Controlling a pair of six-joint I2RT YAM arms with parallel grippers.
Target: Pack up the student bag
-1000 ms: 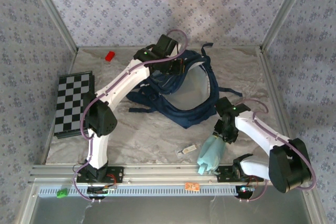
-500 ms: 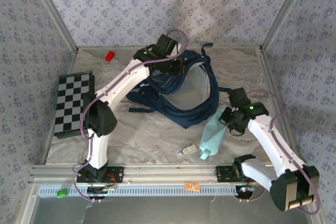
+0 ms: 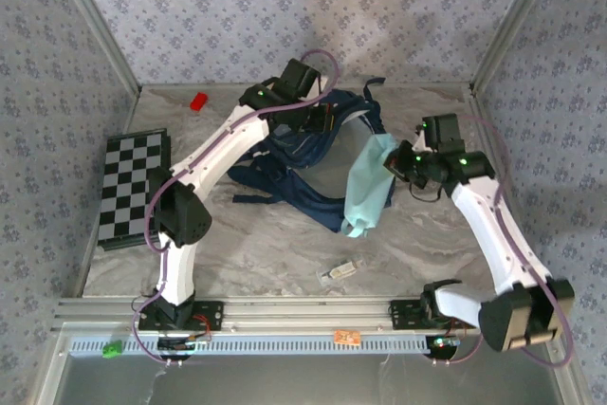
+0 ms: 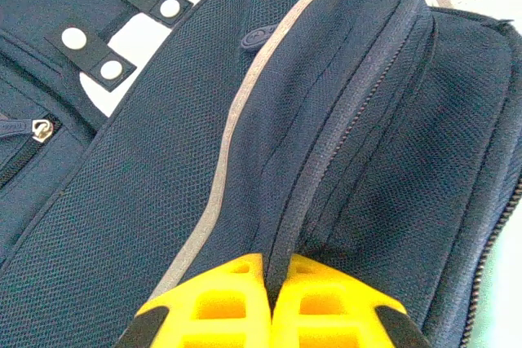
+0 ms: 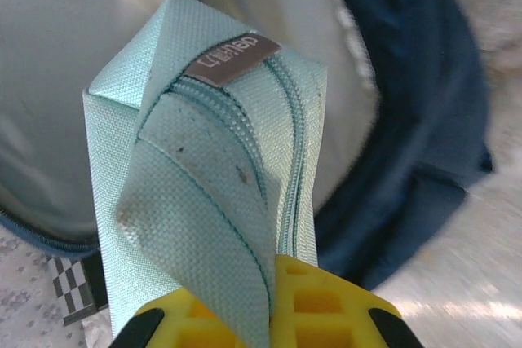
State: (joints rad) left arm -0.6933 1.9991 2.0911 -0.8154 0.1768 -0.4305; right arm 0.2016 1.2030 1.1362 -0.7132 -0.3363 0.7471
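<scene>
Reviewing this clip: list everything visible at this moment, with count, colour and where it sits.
student bag: one, navy blue with white patches, far middle of the table, main compartment gaping open
zip pouch: one, pale teal, hanging over the bag's right rim
checkerboard: one, black and white, left edge of the table
small block: one, red, far left corner
small clear item: one, whitish, near middle of the table; too small to identify
table: one, marbled grey
green piece: one, on the near rail, left
orange tag: one, on the near rail, middle
left gripper: yellow fingers, shut on the bag's fabric by a zip
right gripper: yellow fingers, shut on the pouch
</scene>
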